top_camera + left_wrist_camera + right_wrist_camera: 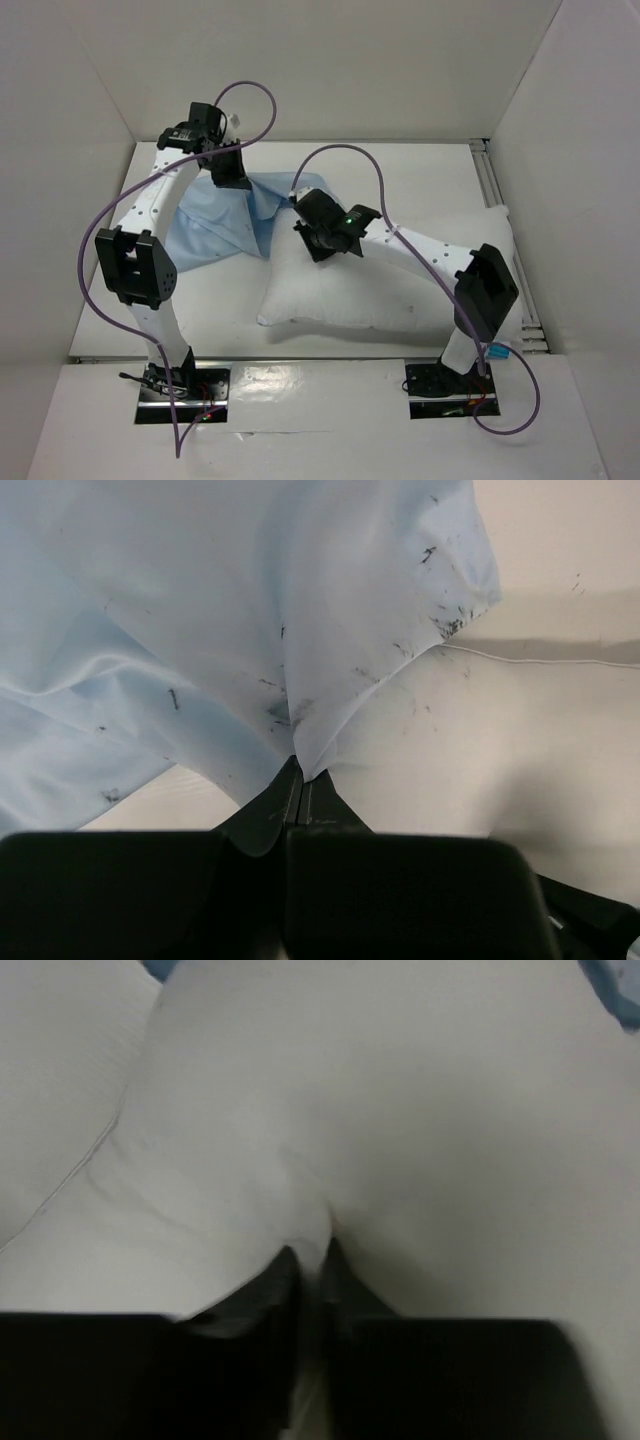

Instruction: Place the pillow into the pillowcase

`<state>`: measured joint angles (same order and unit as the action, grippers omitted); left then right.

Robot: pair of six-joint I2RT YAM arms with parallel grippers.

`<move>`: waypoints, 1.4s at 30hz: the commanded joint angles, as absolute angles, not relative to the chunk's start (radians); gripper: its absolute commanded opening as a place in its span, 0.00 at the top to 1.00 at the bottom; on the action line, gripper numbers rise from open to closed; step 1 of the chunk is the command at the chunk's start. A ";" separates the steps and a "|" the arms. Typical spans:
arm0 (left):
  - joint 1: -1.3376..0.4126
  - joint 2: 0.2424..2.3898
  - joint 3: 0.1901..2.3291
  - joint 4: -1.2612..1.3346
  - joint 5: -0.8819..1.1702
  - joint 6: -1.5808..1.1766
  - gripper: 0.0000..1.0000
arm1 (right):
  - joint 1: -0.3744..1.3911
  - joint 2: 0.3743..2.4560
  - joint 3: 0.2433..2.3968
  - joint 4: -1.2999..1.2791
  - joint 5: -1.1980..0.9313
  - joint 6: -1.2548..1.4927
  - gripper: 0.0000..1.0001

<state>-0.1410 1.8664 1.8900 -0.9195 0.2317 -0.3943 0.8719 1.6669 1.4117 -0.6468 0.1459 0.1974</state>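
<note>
Pinching tiny folds, left gripper (298,772) clamped on pillowcase (200,600) and right gripper (312,1252) on pillow (420,1110), either grip could slip when tugged.

This is a robot test cell in a lab, not a home. A white table (225,300) is boxed in by plain white walls (350,60) at 9, 12 and 3 o'clock. The left arm (150,215) and right arm (430,255) are bolted on metal plates (183,395) at 6 o'clock, with purple cables (247,84) looping loose above them. An aluminium rail (490,185) runs along the table's edge at 3 o'clock. The only household things are a pillow (380,290) and a pillowcase (215,235).
</note>
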 commanded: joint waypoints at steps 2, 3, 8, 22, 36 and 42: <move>-0.144 1.804 1.856 -0.923 0.227 -0.370 1.00 | 0.856 1.629 1.367 -0.677 0.180 0.258 1.00; -0.144 1.790 1.842 -0.923 0.218 -0.370 1.00 | 0.856 1.605 1.367 -0.667 0.167 0.246 1.00; -0.144 1.726 1.777 -0.923 0.230 -0.350 1.00 | 0.847 1.506 1.380 -0.718 0.109 0.245 1.00; -0.155 1.507 1.566 -0.923 0.342 -0.341 1.00 | 0.660 1.529 1.545 -0.578 -0.020 0.324 1.00; -0.173 1.447 1.630 -0.988 0.391 -0.288 1.00 | 0.568 1.715 1.761 -0.360 0.052 0.453 1.00; -0.173 1.401 1.640 -0.997 0.355 -0.290 1.00 | 0.545 1.775 1.848 -0.368 0.095 0.477 1.00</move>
